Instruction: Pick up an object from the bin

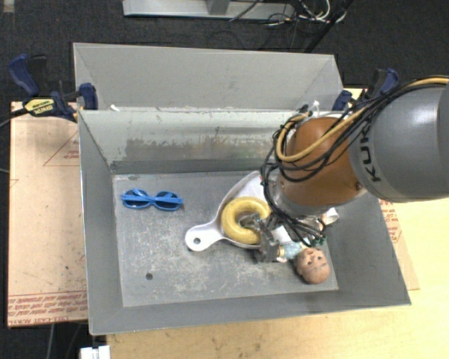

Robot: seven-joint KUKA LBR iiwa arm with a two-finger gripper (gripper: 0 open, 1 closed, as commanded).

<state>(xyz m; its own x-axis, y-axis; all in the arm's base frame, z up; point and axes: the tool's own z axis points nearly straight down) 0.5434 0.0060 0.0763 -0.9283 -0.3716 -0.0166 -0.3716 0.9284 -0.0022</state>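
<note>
**Gripper low beside the yellow ring, grasp not yet confirmed**

The gripper (266, 247) is being seen low over the floor of the bin (97, 223), right of centre in the frame. Its tip is being placed just beside the lower right edge of a yellow ring (238, 219). The ring is being carried in the bowl of a white scoop (202, 238), whose handle is pointing toward the lower left. A doll's head (313, 265) is lying just to the lower right of the gripper. A pair of blue toy glasses (151, 200) is lying well apart, at the upper left of the bin floor.

The step in hand is being judged as the approach to a grasp. The ring, or the rim of the scoop under it, is being taken as the likeliest target. Nothing is being shown as lifted.

The next move is being judged to call for a firm closing on one thing alone. A straight lift is then being called for, so that the scoop is not dragged along with the ring.

Much is being hidden. The right side of the scoop and the floor behind it are being covered by the orange wrist cover (318, 163) and its cables. Whether the gripper is open or closed cannot be told, nor whether it is touching the ring.
</note>
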